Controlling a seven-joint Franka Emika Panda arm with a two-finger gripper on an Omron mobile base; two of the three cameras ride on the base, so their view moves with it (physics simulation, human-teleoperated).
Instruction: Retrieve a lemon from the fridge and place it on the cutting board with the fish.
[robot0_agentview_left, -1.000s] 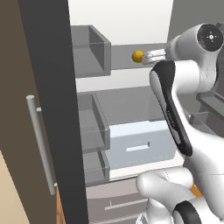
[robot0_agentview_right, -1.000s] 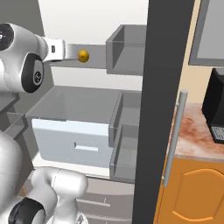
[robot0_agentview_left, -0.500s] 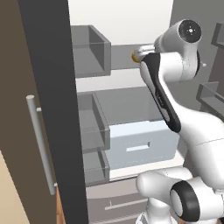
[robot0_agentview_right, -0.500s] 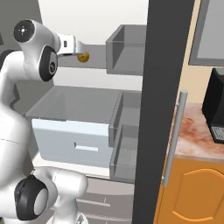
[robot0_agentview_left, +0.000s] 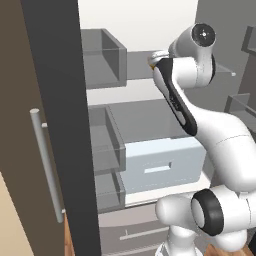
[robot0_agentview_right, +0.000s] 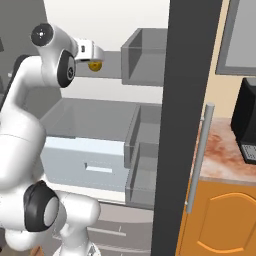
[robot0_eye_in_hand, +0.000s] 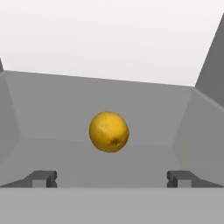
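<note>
The fridge (robot0_agentview_left: 60, 125) stands open, its dark door edges framing the white interior in both base views, with a bar handle (robot0_agentview_right: 199, 156) on the right door and another on the left. The arm reaches up to the upper grey shelf (robot0_eye_in_hand: 65, 109), and the gripper (robot0_agentview_right: 94, 56) points into the fridge at about 1 o'clock from the arm's shoulder in the right base view. The lemon (robot0_eye_in_hand: 109, 131) sits on that shelf, dead centre in the hand view, at 12 o'clock from the gap between the two fingertips (robot0_eye_in_hand: 43, 178), which stand wide apart at the bottom of that view and do not touch the fruit. In the right base view the lemon (robot0_agentview_right: 94, 65) shows just beneath the gripper's tip; in the left base view only a sliver of it peeks out at 9 o'clock from the wrist. Door bins (robot0_agentview_right: 145, 55) hang at 3 o'clock from the lemon. Below the shelf lies a pale crisper drawer (robot0_agentview_left: 160, 165). A dark coffee machine (robot0_agentview_right: 247, 122) stands on the counter (robot0_agentview_right: 220, 155) at 3 o'clock from the fridge.
</note>
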